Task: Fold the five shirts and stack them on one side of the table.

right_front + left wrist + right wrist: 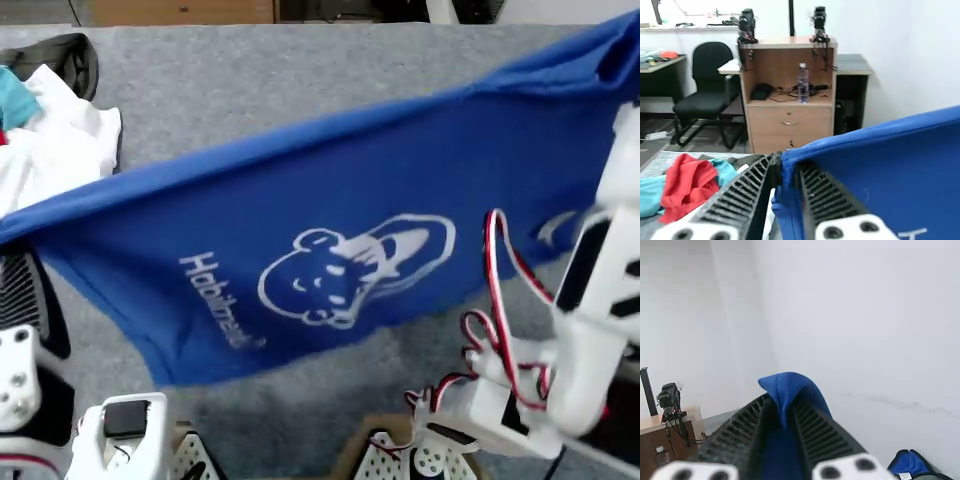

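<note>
White wall (865, 315), wooden cabinet (788, 100), black office chair (707, 95) beside it

L gripper (785, 171) was held up off the table, jaws clamped on blue shirt (880, 170) edge. R gripper (782, 407) pointed upward, likewise pinching it. R arm (600, 300) stood raised.

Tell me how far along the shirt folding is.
Nothing looks folded or stacked yet. In hand: the blue shirt, stretched above the table between the left gripper and right gripper. Left: it and the crumpled heap of shirts at the table's corner.
</note>
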Tool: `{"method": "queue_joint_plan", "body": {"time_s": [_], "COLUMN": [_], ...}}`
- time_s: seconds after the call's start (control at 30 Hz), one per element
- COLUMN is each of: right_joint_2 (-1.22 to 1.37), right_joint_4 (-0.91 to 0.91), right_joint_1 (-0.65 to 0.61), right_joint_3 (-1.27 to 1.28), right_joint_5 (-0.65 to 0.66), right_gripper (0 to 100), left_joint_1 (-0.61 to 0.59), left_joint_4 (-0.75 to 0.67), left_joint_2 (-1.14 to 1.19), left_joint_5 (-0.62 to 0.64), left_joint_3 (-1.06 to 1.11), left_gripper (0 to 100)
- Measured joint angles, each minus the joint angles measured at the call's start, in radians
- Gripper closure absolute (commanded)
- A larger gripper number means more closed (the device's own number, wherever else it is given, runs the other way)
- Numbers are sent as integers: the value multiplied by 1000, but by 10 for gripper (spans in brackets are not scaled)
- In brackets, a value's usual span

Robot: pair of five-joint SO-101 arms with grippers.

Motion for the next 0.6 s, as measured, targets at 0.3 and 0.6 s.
{"method": "queue_joint_plan", "body": {"time_s": [0.3,0.6], "right_joint_2": [68,470], "right_joint_4": [0,2], "right_joint_1": [-12,-153], "right_joint_3": [-8,11], "right_joint_5": [0,0], "right_gripper": [992,992], "left_joint_1": [-15,-12], "left_joint_4": [-152,-724], "left_joint_2": [52,152], "left_joint_5": [0,0], "left_joint_3": [212,764], "left_gripper": [982,982]}}
